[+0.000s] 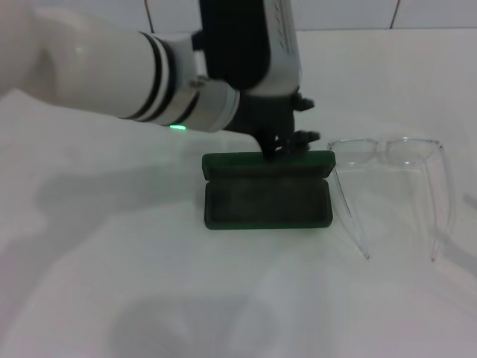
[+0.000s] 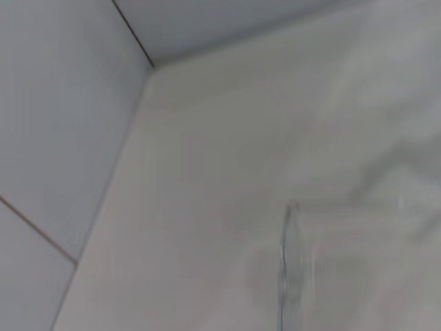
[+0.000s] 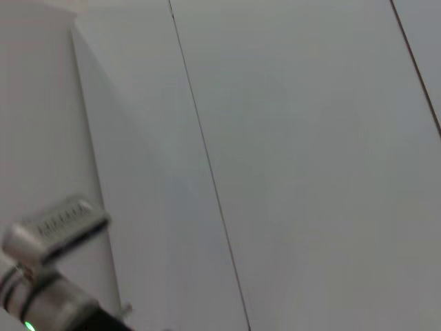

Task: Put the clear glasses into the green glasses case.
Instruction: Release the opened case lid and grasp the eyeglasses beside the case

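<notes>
Green glasses case (image 1: 267,195): dark green, rectangular with rounded corners, lying open on the white tabletop (image 1: 112,268) near the middle of the head view. Its lid stands up along the far edge; the dark lining of the tray faces upward, with nothing visible inside.

Left arm: white with black bands and a lit green light, reaching in from the left across the top of the head view. Left pincer (image 1: 287,145): dark, positioned at the far edge of the case, against the raised lid; it is partly open.

Clear glasses (image 1: 389,160): fully transparent, resting on the tabletop just to the right of the case, outside it. The front faces away from the robot, and both thin temple arms are unfolded and point toward the near edge. The nearer temple lies close beside the case's right end.

Right pincer: not visible in any view.

Background: white tiled wall (image 3: 310,138) behind the tabletop.
</notes>
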You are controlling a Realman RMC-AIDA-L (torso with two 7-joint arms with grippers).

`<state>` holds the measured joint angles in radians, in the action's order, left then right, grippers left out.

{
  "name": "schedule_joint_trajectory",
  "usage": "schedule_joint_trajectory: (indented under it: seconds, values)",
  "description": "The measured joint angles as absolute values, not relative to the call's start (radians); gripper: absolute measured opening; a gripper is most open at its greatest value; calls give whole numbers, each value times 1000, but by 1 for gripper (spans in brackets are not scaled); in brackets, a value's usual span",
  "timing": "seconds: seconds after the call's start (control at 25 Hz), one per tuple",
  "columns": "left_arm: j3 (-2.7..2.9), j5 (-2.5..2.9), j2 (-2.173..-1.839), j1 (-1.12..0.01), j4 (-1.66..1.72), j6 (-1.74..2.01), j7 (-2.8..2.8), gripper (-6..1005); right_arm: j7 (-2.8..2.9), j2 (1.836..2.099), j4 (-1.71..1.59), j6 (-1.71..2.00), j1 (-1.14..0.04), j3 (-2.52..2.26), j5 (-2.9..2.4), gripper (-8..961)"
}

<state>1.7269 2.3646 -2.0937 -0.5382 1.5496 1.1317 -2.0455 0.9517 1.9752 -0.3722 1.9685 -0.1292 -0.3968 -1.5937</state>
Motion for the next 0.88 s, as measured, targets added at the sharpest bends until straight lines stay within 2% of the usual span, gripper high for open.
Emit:
schedule_joint_trajectory:
  seconds: [0.12, 0.16, 0.2, 0.32, 0.44, 0.64, 0.76, 0.88]
  values:
    - [1672, 2222, -2094, -501, 1579, 1125, -2032, 384, 968, 1953, -377, 1943, -163, -401, -1614, 875]
    - [1640, 2160, -2093, -488, 1583, 1123, -2016, 384, 968, 1953, -377, 1943, -163, -401, -1614, 875]
    - [1611, 2099, -2093, -475, 1583, 1123, -1998, 384, 994, 1940, -387, 1919, -195, -402, -1647, 875]
    - [1505, 1844, -2089, -420, 1575, 1152, -1908, 387, 1041, 1932, -427, 1893, -230, -402, -1691, 874]
    - [1392, 1642, -2088, -368, 1538, 1229, -1829, 391, 1103, 1932, -515, 1853, -269, -402, -1757, 874]
    - [1216, 1525, -2086, -340, 1415, 1414, -1773, 335, 1283, 1950, -753, 1778, -348, -408, -1924, 873]
    - [1149, 1516, -2087, -333, 1332, 1509, -1706, 225, 1416, 1959, -931, 1772, -416, -459, -2051, 873]
    - [1090, 1477, -2087, -319, 1208, 1565, -1605, 115, 1517, 1955, -1065, 1756, -472, -566, -2133, 872]
